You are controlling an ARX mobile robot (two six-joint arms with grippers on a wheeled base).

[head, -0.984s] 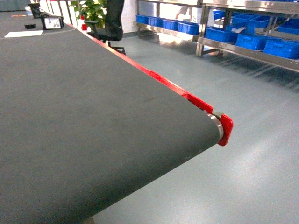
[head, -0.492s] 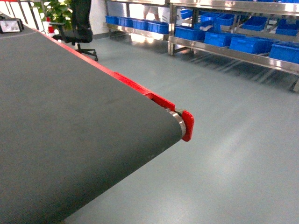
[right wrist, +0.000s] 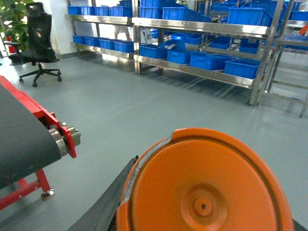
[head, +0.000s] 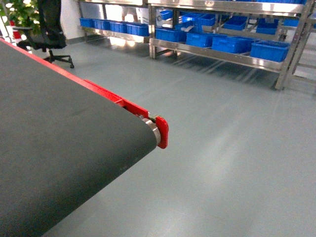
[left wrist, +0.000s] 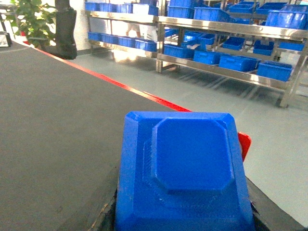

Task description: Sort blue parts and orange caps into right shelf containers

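A: Premises listed: grey-green workshop floor (head: 222, 163); dark conveyor belt (head: 59, 148) filling the left of the head view, ended by a red end bracket (head: 162, 132) at its far right corner; office chair (head: 47, 29) and potted plant (head: 19, 12) behind; steel shelving (head: 217, 10) along the back wall.

B: Task items and their places?

A: Item one, blue part (left wrist: 185, 178), recorded close before the left wrist camera, over the belt's right edge. Item two, orange cap (right wrist: 207, 187), recorded close before the right wrist camera, over bare floor beyond the belt's end. Item three, blue crates (head: 232, 44), ranged on the lower shelf tiers, well apart from the robot.

B: Grippers?

A: Neither is seen in the head view. Dark edges, judged to be parts of the left gripper (left wrist: 185, 224) and the right gripper (right wrist: 113, 204), are noted beside each item. Each item is judged to be carried, and the jaws are judged to be closed on it.

B: Step in hand?

A: Transit to the shelving is judged. Both items are best kept level and held firmly while the base is driven; the bracket corner should be given room; the base should be squared to the intended crates before anything is let go.
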